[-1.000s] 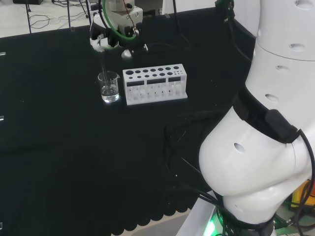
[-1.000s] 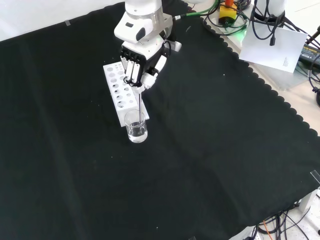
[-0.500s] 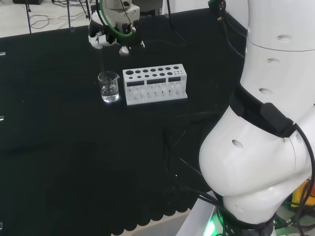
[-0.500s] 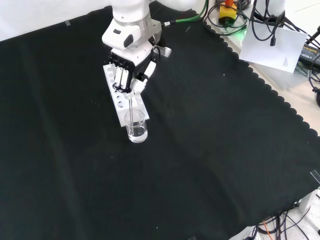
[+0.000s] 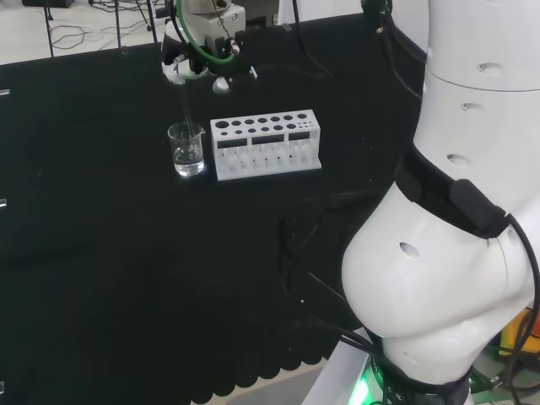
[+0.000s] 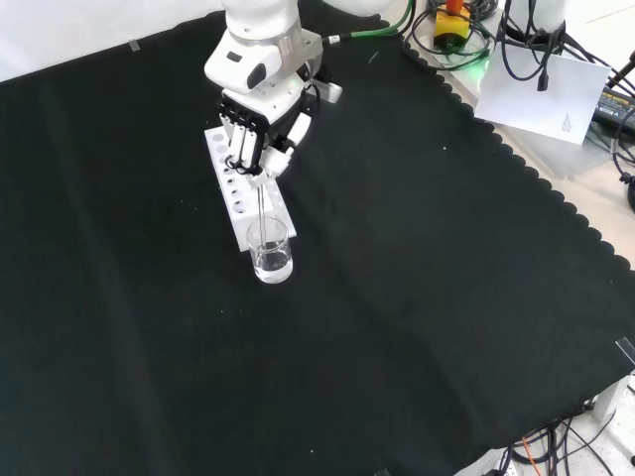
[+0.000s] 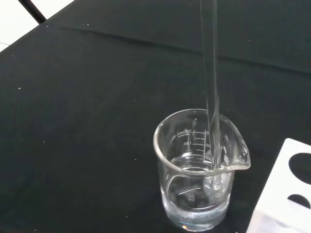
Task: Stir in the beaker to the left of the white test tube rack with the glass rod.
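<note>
Front view | fingers (image 6: 245, 149) clamped on glass rod (image 6: 260, 213) | rod near-upright, tip down in beaker (image 6: 270, 251)

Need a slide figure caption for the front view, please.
Robot hand holds a glass rod in a beaker of clear liquid beside a white test tube rack.

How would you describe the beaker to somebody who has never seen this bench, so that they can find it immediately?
Find the white test tube rack in the middle of the black cloth. In the head view, the beaker stands just off the rack's left end. It is a small clear glass vessel with a pouring lip and some clear liquid, and the glass rod held by the hand dips into it.
</note>
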